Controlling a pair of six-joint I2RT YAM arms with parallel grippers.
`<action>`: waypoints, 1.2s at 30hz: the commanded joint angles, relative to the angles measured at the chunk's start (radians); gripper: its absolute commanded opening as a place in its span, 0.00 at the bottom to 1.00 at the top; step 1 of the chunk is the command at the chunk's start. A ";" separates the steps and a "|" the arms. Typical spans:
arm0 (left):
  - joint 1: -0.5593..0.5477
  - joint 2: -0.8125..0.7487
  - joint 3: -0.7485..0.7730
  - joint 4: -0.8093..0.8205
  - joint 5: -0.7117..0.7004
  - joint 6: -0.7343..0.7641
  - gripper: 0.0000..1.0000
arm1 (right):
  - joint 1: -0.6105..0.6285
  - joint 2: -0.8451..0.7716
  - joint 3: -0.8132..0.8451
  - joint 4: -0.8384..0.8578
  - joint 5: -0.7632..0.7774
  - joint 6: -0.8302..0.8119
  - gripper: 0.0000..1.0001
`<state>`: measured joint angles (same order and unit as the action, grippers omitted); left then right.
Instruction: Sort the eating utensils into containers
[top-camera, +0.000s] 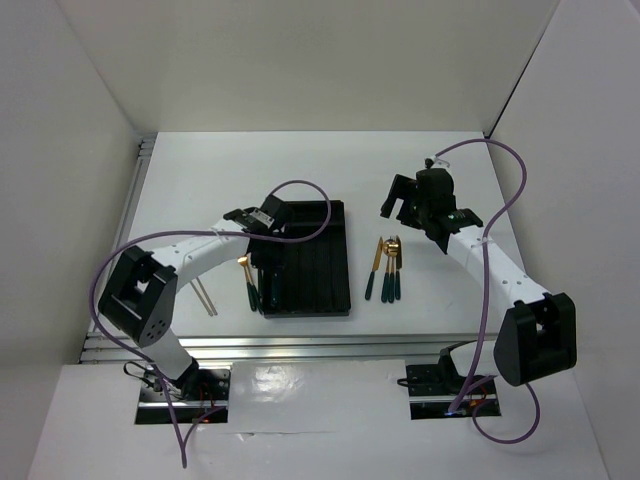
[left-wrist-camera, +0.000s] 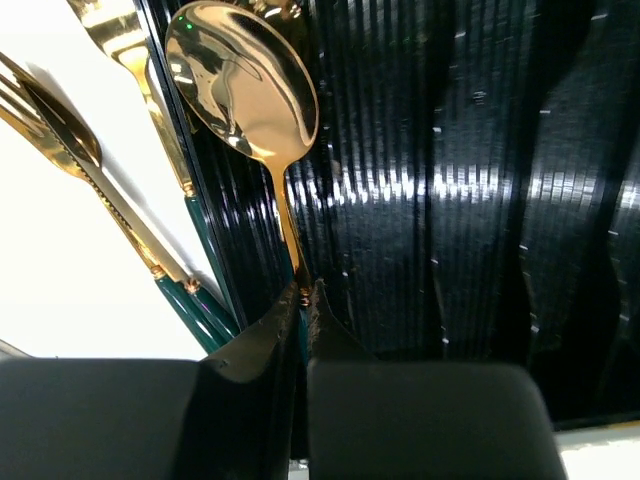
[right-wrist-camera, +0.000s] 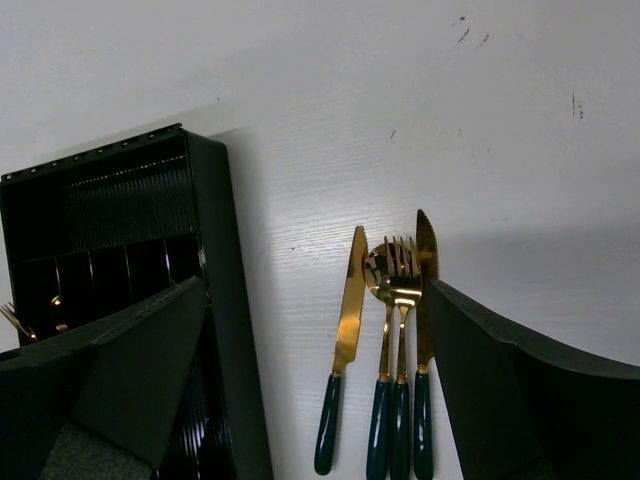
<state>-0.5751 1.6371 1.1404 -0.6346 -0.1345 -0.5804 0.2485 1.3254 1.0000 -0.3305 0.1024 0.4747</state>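
Spoon (left-wrist-camera: 243, 90) with a gold bowl was pictured gripped at its neck by the left claw (left-wrist-camera: 305, 300), whose fingers were clenched tight around it. The bowl was pointed away from the claw, over the ribbed floor of the black tray (top-camera: 320, 270) and close to the tray's left wall. Whether the bowl touched that floor could not be told.

Just outside that wall, other gold-headed, green-handled utensils (left-wrist-camera: 118, 35) were laid on the white worktop (top-camera: 200, 190). A pair of pale chopsticks (top-camera: 207, 297) was set farther left.

On the tray's other side, a row (right-wrist-camera: 402, 280) of two knives, a spoon and a fork was lined up side by side, handles toward the arms. The right claw (top-camera: 400, 208) was shown released, its fingers spread wide, poised above the worktop just beyond the heads of that row.
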 joint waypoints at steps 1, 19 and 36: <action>-0.002 0.033 -0.010 -0.005 -0.025 -0.012 0.00 | -0.006 -0.037 0.011 -0.005 0.020 -0.001 0.97; -0.002 0.021 0.009 -0.023 -0.037 0.008 0.31 | -0.006 -0.037 0.011 -0.005 0.020 -0.010 0.97; -0.002 -0.296 0.070 0.056 0.075 0.030 0.57 | -0.006 -0.037 0.031 -0.005 -0.027 -0.010 0.97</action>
<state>-0.5770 1.4185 1.2488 -0.6388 -0.0990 -0.5724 0.2485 1.3239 1.0000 -0.3305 0.0898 0.4740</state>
